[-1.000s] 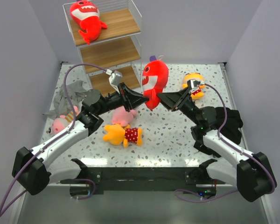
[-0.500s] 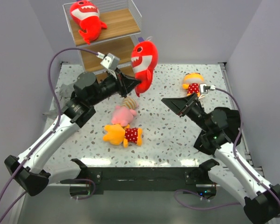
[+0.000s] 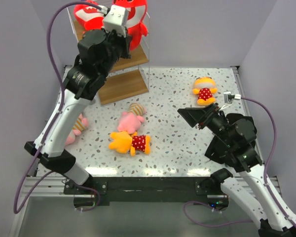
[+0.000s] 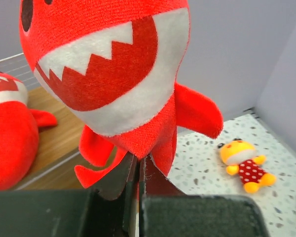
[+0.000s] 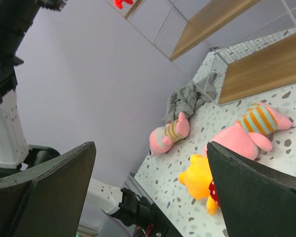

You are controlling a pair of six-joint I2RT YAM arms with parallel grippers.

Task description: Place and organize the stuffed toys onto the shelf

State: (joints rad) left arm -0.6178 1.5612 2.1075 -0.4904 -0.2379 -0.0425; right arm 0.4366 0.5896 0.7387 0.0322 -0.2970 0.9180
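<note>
- Up at 11 o'clock, pinches a red shark [image 4: 118,64] by its lower body in the left gripper [image 4: 138,165], over the top board of the shelf [image 3: 123,87], beside a second shark [image 4: 7,138].
- At centre, pink toy [image 3: 129,120] just beside yellow-orange toy [image 3: 129,142], lying on the table [image 3: 177,148].
- At 3 o'clock, holds the right gripper [image 3: 188,117] spread wide, empty.

Shark [image 3: 85,13] on shelf [image 3: 123,87] top, second shark [image 3: 138,17] right of it, four toys [image 3: 130,142] on table [image 3: 177,91] in front

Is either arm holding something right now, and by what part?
The left end effector pinches a red shark by its bottom end, below the belly. The right end effector is open, holding nothing.
</note>
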